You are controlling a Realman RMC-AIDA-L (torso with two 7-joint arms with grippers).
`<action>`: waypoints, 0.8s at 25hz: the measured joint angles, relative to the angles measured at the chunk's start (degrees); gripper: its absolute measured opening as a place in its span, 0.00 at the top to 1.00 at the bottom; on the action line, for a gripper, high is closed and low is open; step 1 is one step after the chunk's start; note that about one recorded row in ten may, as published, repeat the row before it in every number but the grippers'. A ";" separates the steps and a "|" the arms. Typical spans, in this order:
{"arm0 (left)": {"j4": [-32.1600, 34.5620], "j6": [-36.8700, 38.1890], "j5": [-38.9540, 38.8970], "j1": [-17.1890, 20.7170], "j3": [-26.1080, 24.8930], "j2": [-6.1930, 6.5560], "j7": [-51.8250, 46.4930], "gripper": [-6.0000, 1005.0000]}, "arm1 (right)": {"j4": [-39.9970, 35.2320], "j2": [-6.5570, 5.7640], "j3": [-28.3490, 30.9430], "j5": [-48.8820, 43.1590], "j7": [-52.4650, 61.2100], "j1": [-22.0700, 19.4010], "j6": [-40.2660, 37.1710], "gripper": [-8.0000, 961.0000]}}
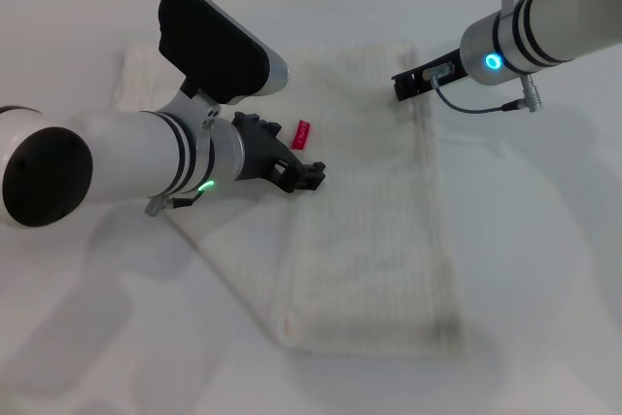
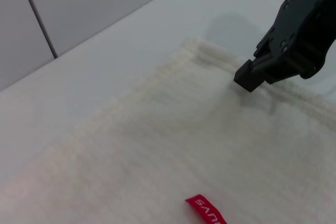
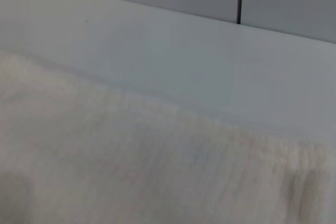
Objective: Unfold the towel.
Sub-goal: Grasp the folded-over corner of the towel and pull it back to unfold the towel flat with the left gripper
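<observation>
The cream-white towel lies flat on the white table, with its red label tag showing near the middle. My left gripper hovers low over the towel just in front of the tag. My right gripper is at the towel's far right corner. In the left wrist view the right gripper looks shut and sits just above the cloth, holding nothing. The tag shows there too. The right wrist view shows the towel's fuzzy far edge, with the table and wall beyond.
The white table extends on all sides of the towel. A grey panelled wall stands behind the table's far edge. My left forearm covers the towel's left part.
</observation>
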 joint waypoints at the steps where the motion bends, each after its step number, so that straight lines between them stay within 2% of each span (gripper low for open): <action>1: 0.26 -0.07 -0.24 -0.20 0.00 0.00 -0.02 0.29 | 0.00 0.00 0.00 0.00 0.00 0.00 -0.02 0.99; 11: 1.63 -3.02 -0.89 -2.40 -0.01 0.04 0.10 0.30 | -0.40 0.00 0.00 0.02 0.00 0.01 -0.38 0.99; 17: 0.51 -4.13 -0.65 -2.53 -0.24 0.15 0.04 0.60 | -0.44 0.00 0.01 0.06 0.00 -0.04 -0.42 0.99; 19: -1.76 -5.61 -0.22 -1.98 -0.42 0.18 0.01 0.71 | -0.44 0.00 0.01 0.08 0.00 -0.08 -0.54 0.99; 20: -2.36 -6.11 -0.10 -1.84 -0.48 0.18 0.00 0.73 | -0.44 0.00 0.01 0.08 0.00 -0.08 -0.54 0.99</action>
